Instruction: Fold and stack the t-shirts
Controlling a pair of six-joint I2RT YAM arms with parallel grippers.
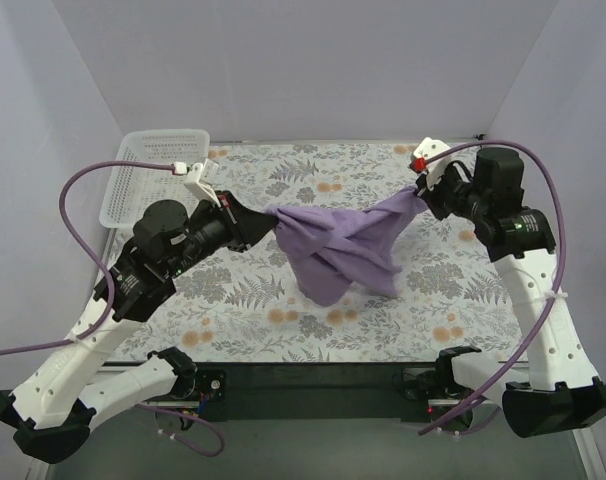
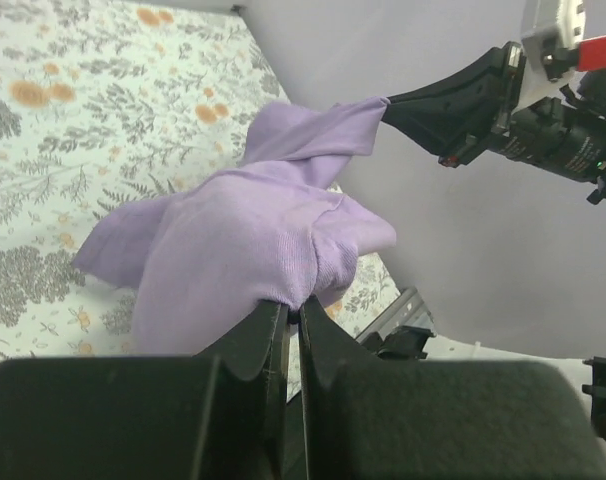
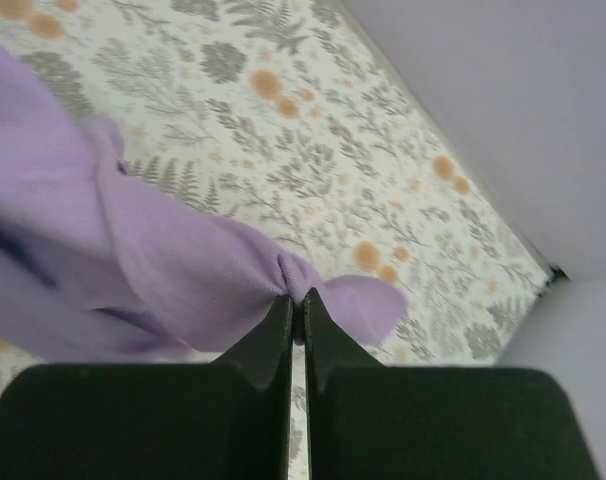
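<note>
Both pinch the t-shirt [image 1: 338, 245] — left fingers [image 2: 255, 345], right fingers [image 3: 268, 342].

The left tool [image 2: 293, 305] fills the bottom of the view, its two dark fingers [image 2: 258, 335] pressed together with only a thin slit between them, pinching a fold of the lavender t-shirt [image 2: 243, 240]. The cloth bunches above the fingertips in a rounded, wrinkled mass. One lobe hangs down to the left above the floral cover [image 2: 63, 130] of the counter. A narrower twisted strip runs up and to the right, where the right tool [image 2: 391, 100] clamps its end between black tapered fingers. A red tab [image 2: 595, 52] shows on that arm. A plain grey wall [image 2: 463, 260] lies behind.
</note>
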